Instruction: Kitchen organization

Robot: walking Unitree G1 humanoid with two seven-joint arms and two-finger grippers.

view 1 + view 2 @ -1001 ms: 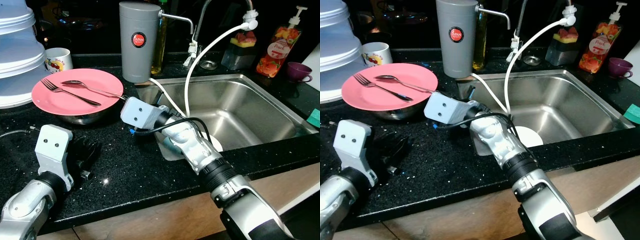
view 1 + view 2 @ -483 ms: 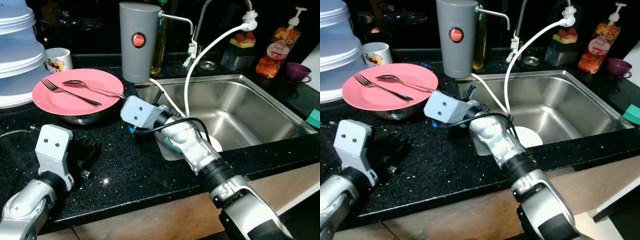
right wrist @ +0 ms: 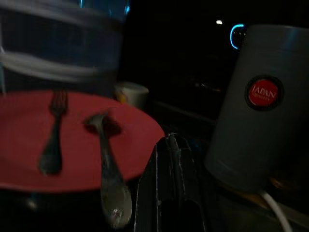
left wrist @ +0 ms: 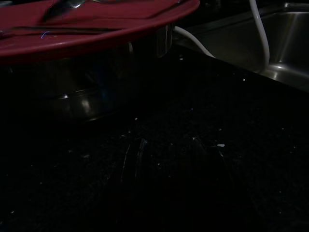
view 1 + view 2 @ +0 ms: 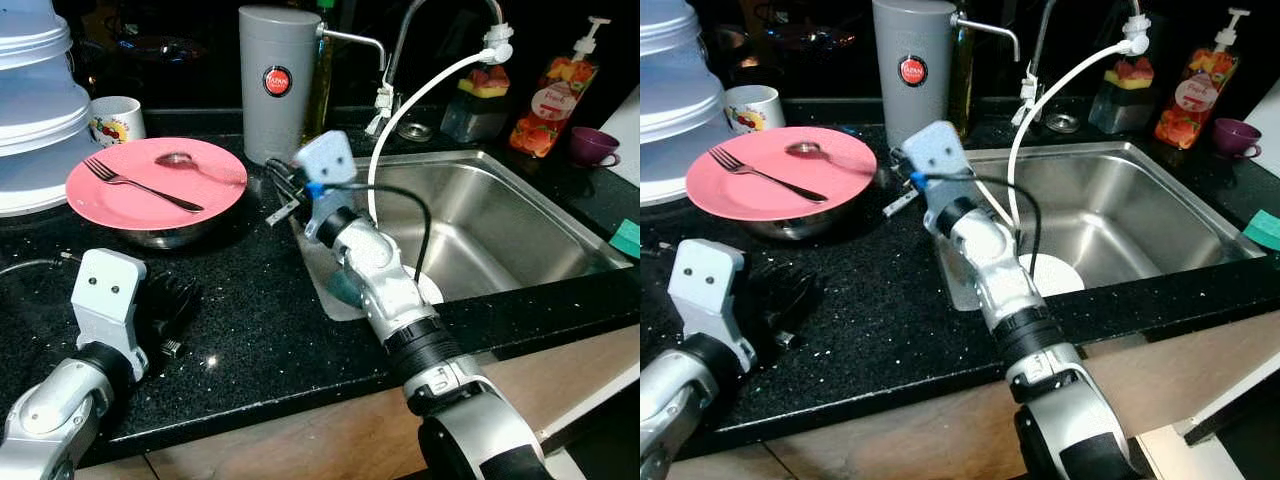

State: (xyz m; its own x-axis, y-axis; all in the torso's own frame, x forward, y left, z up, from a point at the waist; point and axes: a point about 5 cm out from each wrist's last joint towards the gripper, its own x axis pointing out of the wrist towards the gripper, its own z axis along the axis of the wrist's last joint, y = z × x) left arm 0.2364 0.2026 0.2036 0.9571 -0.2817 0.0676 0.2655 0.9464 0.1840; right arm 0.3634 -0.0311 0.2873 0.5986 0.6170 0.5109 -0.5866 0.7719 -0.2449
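Pink plate holding fork, right gripper at its 3 o'clock beside spoon, left gripper state unclear.

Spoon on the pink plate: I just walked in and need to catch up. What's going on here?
The right gripper is raised at the rim of the plate, next to the handle of the spoon. The spoon is blurred, so it is unclear whether it is gripped. Its bowl is over the plate, beside the fork. The left gripper rests idle on the counter.
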